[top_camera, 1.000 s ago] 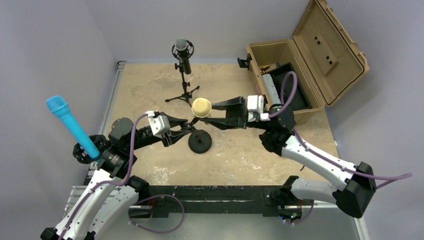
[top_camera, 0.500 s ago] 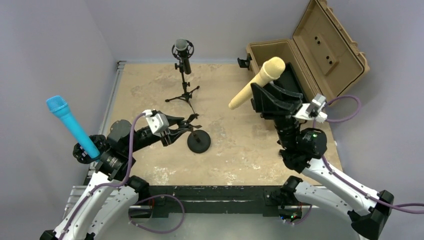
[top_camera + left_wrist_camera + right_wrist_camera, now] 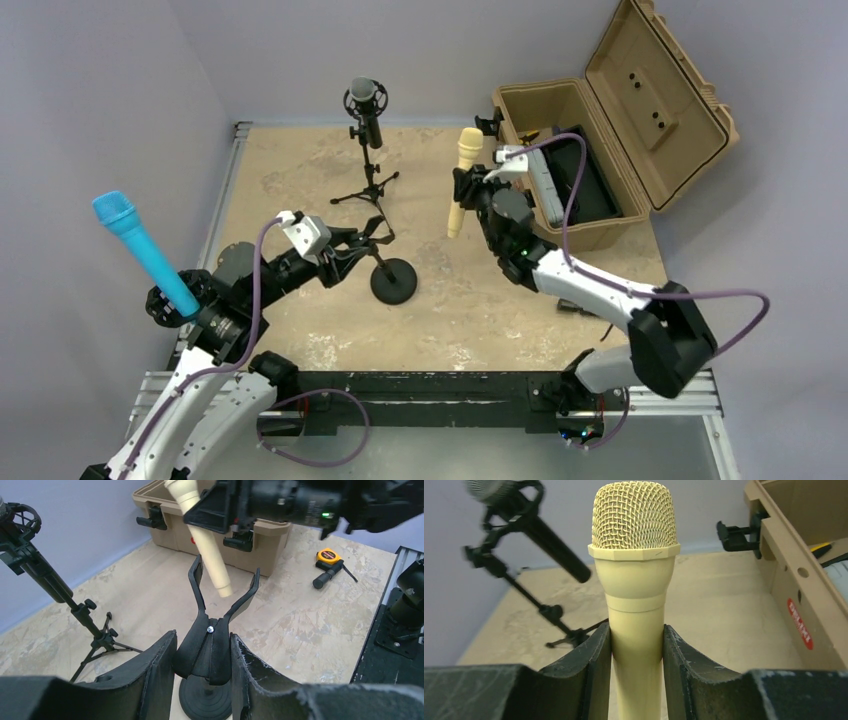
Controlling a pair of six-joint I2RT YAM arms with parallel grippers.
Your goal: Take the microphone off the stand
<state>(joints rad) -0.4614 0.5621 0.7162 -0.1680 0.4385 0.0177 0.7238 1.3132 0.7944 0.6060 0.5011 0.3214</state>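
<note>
Microphone (image 3: 634, 580) near-upright — grille end up

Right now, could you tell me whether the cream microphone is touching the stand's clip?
Apart. The top view shows the microphone, held in the right gripper, well clear of the clip, bare table between.

Mottled beige tabletop (image 3: 300, 160), five things resting on it.
At centre, black round-based stand with forked clip (image 3: 393, 282); at 12 o'clock, black tripod microphone stand (image 3: 368, 190); at 2 o'clock, open tan hard case (image 3: 655, 95); at 4 o'clock, yellow tape measure (image 3: 327, 556) touching black cylindrical tool (image 3: 324, 578).
</note>
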